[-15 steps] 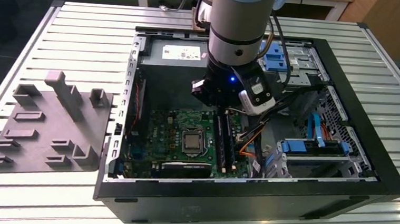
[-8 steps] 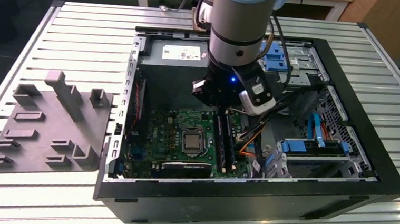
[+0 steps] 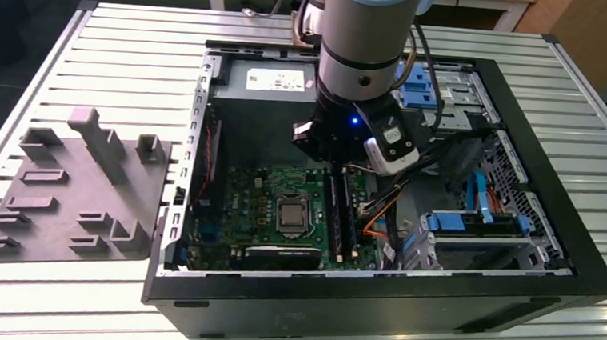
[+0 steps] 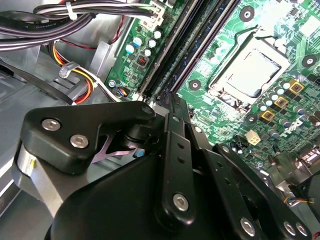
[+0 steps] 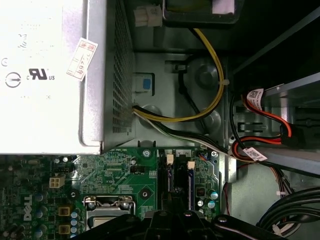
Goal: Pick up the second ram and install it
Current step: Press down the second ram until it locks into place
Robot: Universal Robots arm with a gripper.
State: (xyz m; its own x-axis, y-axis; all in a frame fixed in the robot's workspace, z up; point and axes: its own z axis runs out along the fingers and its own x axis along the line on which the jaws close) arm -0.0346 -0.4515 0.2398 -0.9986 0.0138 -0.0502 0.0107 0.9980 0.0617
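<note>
Second ram (image 3: 341, 213) sits slotted just below the tool (image 3: 338, 166); grip state unclear.

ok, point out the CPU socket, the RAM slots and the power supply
CPU socket (image 4: 252, 70): second wrist view, on its metal lid.
RAM slots (image 3: 341, 213): exterior view, mid-length of the long black slots.
Power supply (image 5: 45, 75): first wrist view, on its labelled face.

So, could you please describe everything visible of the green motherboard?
The green motherboard lies flat on the floor of the open black metal computer case. Near its middle sits a square, metal-framed processor socket; long black memory slots run beside it, toward the exterior view's right. The arm's black gripper hangs over one end of those slots.
</note>
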